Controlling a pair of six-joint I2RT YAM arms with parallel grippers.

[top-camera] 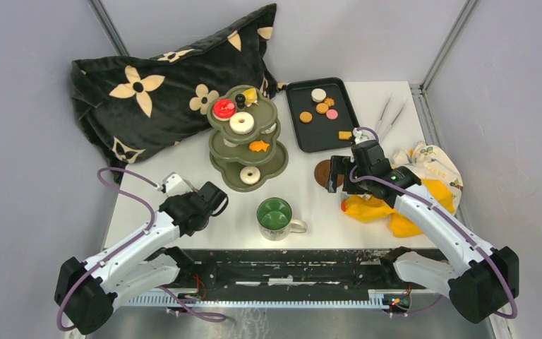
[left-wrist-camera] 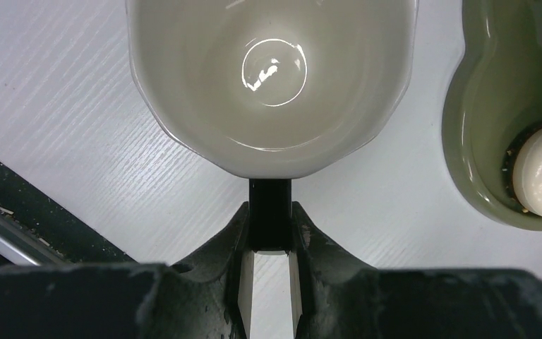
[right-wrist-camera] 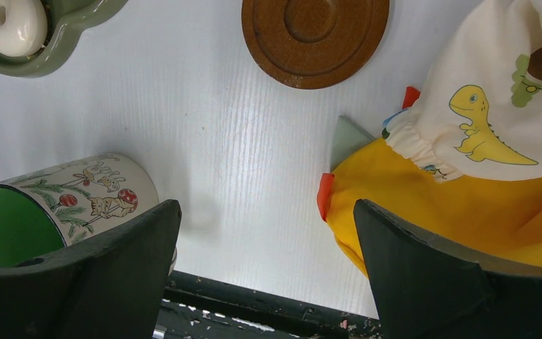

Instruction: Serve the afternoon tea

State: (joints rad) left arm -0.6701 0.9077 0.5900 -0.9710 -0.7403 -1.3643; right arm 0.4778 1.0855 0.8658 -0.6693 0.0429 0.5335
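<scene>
My left gripper [left-wrist-camera: 269, 217] is shut on the black handle of a white cup [left-wrist-camera: 272, 78] that stands on the table; in the top view this gripper [top-camera: 181, 193] and the cup [top-camera: 172, 182] are at the left, near the olive-green three-tier stand [top-camera: 272, 166]. The stand carries a red donut [top-camera: 224, 109], white donuts [top-camera: 241, 123] and a fish-shaped cookie [top-camera: 258, 146]. My right gripper [top-camera: 336, 174] is open and empty just above a round brown saucer [right-wrist-camera: 315, 35]. The green-lined mug [top-camera: 276, 214] stands front centre.
A black tray [top-camera: 339, 106] with several small pastries sits at the back right, metal tongs [top-camera: 389, 117] beside it. A yellow cloth with a dinosaur-print bag [top-camera: 423, 169] lies right of my right gripper. A black flowered pillow [top-camera: 162, 81] fills the back left.
</scene>
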